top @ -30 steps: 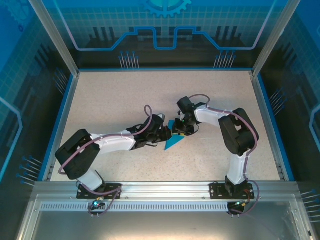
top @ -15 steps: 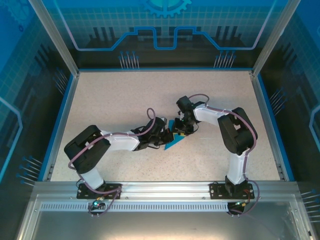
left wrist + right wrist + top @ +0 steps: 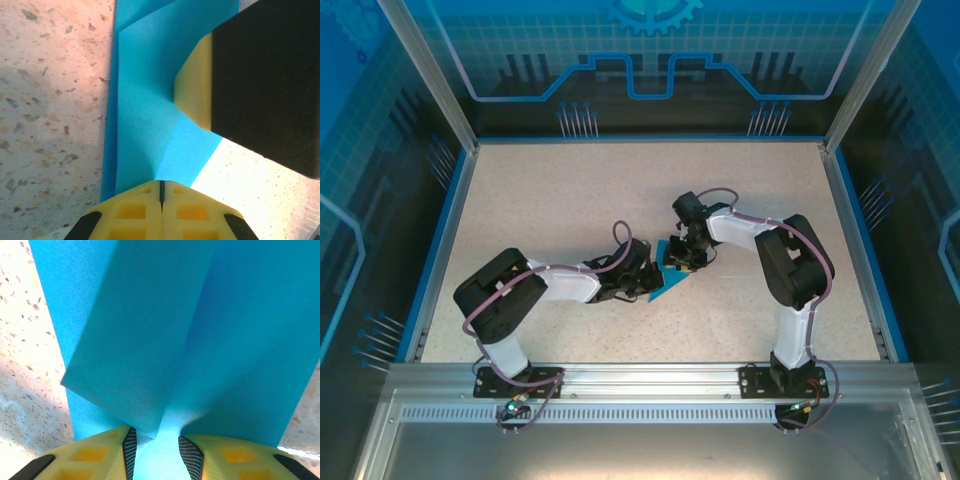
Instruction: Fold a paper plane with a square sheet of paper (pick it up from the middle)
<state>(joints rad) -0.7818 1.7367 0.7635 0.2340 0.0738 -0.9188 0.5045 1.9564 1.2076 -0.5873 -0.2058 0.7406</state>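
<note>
The teal-blue sheet of paper (image 3: 670, 280) lies part-folded at the table's middle, a pointed tip toward the near left. In the left wrist view the paper (image 3: 145, 100) shows a long side flap and a crease running to my left gripper (image 3: 161, 183), whose yellow fingers are shut tip to tip at the paper's edge. My left gripper (image 3: 651, 268) meets the sheet from the left. My right gripper (image 3: 681, 260) comes from the right; its finger (image 3: 195, 85) rests on the sheet. The right gripper (image 3: 156, 441) stands open, paper (image 3: 150, 330) with raised flaps between its pads.
The speckled table (image 3: 550, 200) is bounded by a blue rim and clear enclosure walls (image 3: 860, 90). A metal rail (image 3: 640, 385) carries both arm bases along the near edge. Both arms crowd together over the paper.
The left arm's elbow has swung right and forward while its gripper stayed at the paper and closed fully. The right gripper has barely moved.
</note>
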